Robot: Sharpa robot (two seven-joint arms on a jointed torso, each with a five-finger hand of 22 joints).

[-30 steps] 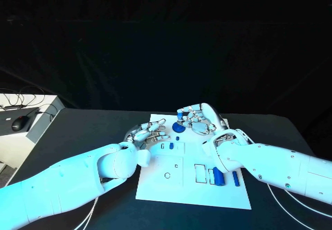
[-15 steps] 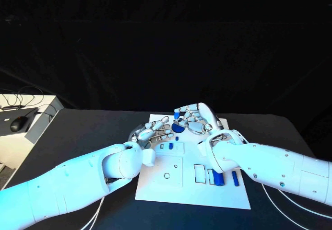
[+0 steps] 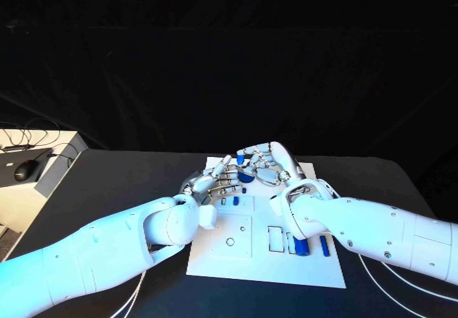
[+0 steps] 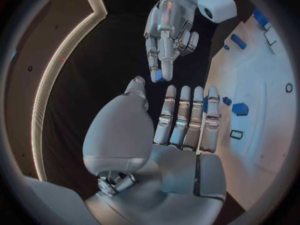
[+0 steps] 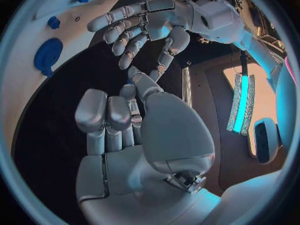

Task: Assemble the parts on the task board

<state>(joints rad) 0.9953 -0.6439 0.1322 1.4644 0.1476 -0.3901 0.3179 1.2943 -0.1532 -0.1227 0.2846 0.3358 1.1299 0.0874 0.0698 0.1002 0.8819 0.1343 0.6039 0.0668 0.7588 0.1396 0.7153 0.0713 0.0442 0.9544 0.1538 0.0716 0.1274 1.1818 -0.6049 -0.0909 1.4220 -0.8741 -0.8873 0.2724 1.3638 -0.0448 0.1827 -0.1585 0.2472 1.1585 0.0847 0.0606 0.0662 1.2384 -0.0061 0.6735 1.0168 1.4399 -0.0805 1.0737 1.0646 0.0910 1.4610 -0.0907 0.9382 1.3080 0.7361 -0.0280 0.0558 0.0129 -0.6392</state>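
The white task board (image 3: pixel 239 262) lies mid-table. My right hand (image 3: pixel 270 165) hovers over its far edge and pinches a small blue part (image 4: pixel 159 75) at its fingertips. My left hand (image 3: pixel 220 179) is just beside it, fingers straight and apart from the thumb, holding nothing; its fingertips (image 5: pixel 127 60) nearly reach the right hand's thumb (image 5: pixel 139 84). A round blue part (image 3: pixel 246 177) sits on the board between the two hands, also seen as a blue disc (image 5: pixel 47 55). Two long blue parts (image 3: pixel 302 246) lie beside empty slots near the board's right side.
Small blue pieces (image 4: pixel 239 108) dot the board (image 4: pixel 269 110) near my left hand (image 4: pixel 184 115). A white box with a dark mouse (image 3: pixel 24 171) stands off the table's left edge. Black table (image 3: pixel 114 179) surrounds the board.
My left hand has moved up and right, its fingers rising close to the right hand. The right hand has shifted slightly left, still pinching the small blue part.
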